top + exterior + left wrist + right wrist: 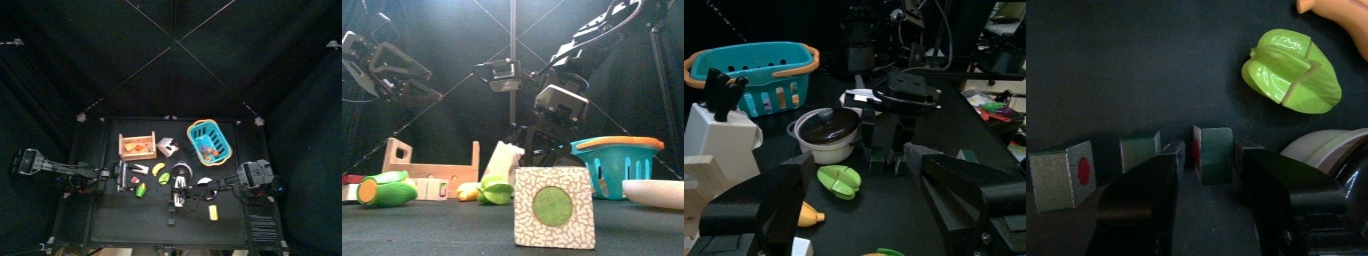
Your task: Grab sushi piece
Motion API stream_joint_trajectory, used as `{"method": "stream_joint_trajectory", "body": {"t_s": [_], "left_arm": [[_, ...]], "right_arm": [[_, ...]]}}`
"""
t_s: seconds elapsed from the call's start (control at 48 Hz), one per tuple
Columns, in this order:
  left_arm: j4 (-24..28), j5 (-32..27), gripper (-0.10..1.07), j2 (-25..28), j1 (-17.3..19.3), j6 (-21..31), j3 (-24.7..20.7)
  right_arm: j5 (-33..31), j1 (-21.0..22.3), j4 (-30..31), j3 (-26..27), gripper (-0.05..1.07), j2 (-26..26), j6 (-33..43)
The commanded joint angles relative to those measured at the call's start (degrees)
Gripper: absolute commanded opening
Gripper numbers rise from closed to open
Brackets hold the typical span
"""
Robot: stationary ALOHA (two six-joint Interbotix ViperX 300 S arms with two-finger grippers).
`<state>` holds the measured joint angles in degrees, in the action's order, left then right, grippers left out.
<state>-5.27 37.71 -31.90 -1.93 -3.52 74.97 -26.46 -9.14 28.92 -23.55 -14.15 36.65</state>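
the right tool [1213, 200], its flat black jaws spread, hangs right over a row of small dark blocky sushi pieces [1213, 152] on the matte black bench [1106, 70], a glossy green lobed fruit [1296, 68] beyond them, black curtains around.

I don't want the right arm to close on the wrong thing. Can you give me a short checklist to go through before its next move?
1. Right gripper jaws open: ok, a clear gap shows between them.
2. Sushi pieces under the jaws: ok, small dark blocks lie in a row right ahead of them.
3. One piece singled out: cannot tell, several stand close together.
4. Green star fruit out of the grip path: ok, it lies apart from the row.
5. White bowl clear of the jaw: cannot tell, its rim is close beside one jaw.
6. Left gripper out of the way: ok, hanging back, open and empty.
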Motion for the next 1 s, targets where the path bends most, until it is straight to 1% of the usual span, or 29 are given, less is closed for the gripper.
{"method": "stream_joint_trajectory", "body": {"t_s": [0.0, 0.667, 0.75, 0.875, 0.979], "left_arm": [[0.0, 0.3, 1.03, 0.1, 0.0, 0.0, -0.7], [0.0, 0.2, 1.03, 0.1, 0.0, 0.0, -0.3], [0.0, 0.2, 1.03, 0.1, 0.0, 0.0, -0.3], [0.0, 0.2, 1.03, 0.1, 0.0, 0.0, -0.1], [-0.1, 0.2, 1.03, 0.1, 0.0, 0.0, -0.1]], "right_arm": [[-0.1, 0.1, 0.2, 1.3, 0.78, 1.1, 0.0], [-0.1, 0.2, 0.2, 1.4, 0.77, 0.8, -0.1], [-0.1, 0.2, 0.2, 1.4, 0.73, 0.8, -0.2], [-0.1, 0.3, 0.2, 1.5, 0.59, 0.8, -0.1], [-0.1, 0.4, 0.2, 1.6, 0.53, 0.8, -0.1]]}}
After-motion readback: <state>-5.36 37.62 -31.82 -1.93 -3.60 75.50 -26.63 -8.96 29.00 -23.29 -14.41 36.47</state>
